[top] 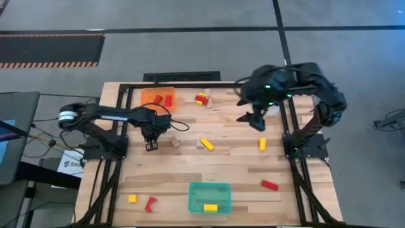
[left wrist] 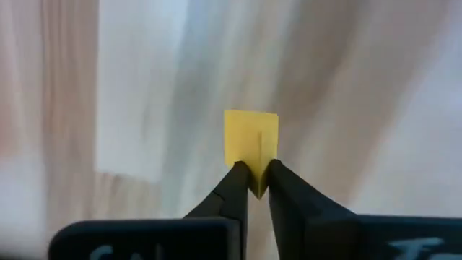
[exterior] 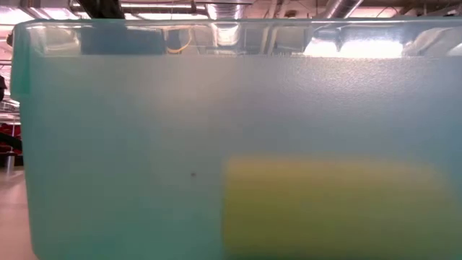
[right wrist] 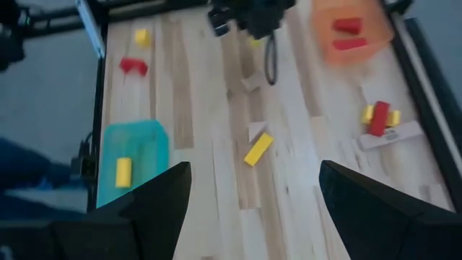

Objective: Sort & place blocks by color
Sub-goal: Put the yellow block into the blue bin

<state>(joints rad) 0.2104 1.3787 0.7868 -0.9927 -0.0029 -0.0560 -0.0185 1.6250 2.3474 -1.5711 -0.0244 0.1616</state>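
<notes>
The left gripper (left wrist: 256, 189), over the tabletop (top: 234, 155) left of centre, has its jaws clamped on a small yellow block (left wrist: 250, 141). It should stay pinched while carried near-right to the teal tray (top: 196, 197). The right gripper (right wrist: 249, 209) hangs spread wide at far right.

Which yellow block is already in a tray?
The yellow block lying in the teal tray at the table's near edge; the other yellow ones lie on bare wood or sit in the left gripper.
</notes>
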